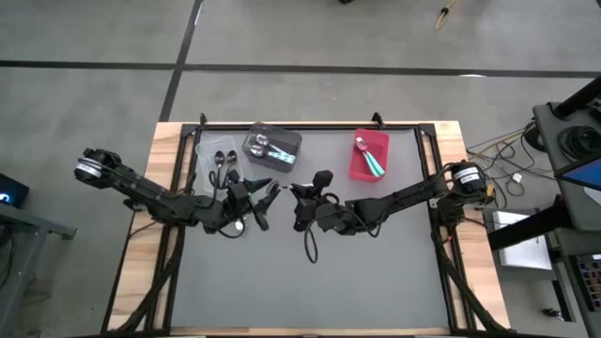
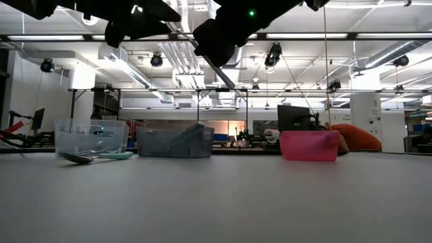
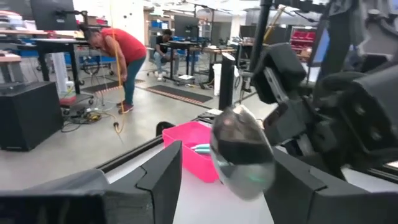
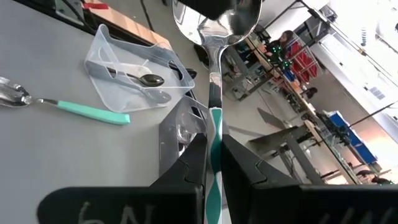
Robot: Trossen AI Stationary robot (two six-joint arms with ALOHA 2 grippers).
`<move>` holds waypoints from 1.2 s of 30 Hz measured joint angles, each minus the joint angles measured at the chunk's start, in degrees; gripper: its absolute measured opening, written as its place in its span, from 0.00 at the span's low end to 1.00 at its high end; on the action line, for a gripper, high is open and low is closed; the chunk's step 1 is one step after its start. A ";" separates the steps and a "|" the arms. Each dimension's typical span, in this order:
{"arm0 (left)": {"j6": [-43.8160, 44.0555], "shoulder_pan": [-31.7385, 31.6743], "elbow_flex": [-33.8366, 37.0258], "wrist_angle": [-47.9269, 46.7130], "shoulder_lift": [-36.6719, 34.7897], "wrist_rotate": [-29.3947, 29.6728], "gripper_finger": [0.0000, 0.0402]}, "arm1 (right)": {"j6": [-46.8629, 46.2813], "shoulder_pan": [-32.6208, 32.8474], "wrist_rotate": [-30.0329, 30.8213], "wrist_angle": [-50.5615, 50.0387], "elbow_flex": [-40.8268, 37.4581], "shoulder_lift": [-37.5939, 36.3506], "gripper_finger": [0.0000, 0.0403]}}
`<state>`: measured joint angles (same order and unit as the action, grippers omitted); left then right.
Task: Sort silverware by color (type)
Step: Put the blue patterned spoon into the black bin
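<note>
My right gripper (image 4: 213, 163) is shut on a spoon with a silver bowl and a teal-green handle (image 4: 215, 134), held high above the table's middle (image 1: 284, 191). The spoon's bowl (image 3: 242, 152) reaches between the open fingers of my left gripper (image 3: 227, 180), which faces it from the left (image 1: 266, 197). Whether those fingers touch the bowl does not show. A second teal-handled spoon (image 4: 65, 106) lies flat on the table beside the clear bin (image 4: 134, 68); the low view shows it too (image 2: 101, 156). My right gripper pinches the spoon's teal handle (image 4: 214, 149) between its two fingers. The fingers come about level from the table's right and lie along the spoon. The spoon sticks out ahead of them, bowl (image 4: 217, 22) at the far end, lifted clear of the table.
Three bins stand along the far edge: a clear bin (image 1: 218, 161) with black spoons, a dark grey bin (image 1: 272, 147) with silver spoons, and a red bin (image 1: 369, 155) with two teal-handled pieces. The near half of the grey mat (image 1: 310, 291) is bare. People are in the room beyond.
</note>
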<state>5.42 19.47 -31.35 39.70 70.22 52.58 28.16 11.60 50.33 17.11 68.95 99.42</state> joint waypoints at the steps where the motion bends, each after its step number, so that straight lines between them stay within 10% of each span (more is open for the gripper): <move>1: 0.01 -0.23 0.00 0.41 0.28 0.06 0.44 | 0.00 0.00 0.02 -0.14 0.00 0.00 0.04; 12: 0.18 -0.50 -0.02 2.45 1.79 5.92 0.03 | -1.07 -0.26 0.07 -0.14 0.00 0.02 0.04; 36: 1.09 -0.49 0.00 6.31 -1.59 12.04 0.00 | -9.11 -2.52 -2.36 0.10 0.00 -0.73 0.22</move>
<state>6.51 18.97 -31.35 46.01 68.63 64.62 19.05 9.08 47.97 17.21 68.95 98.69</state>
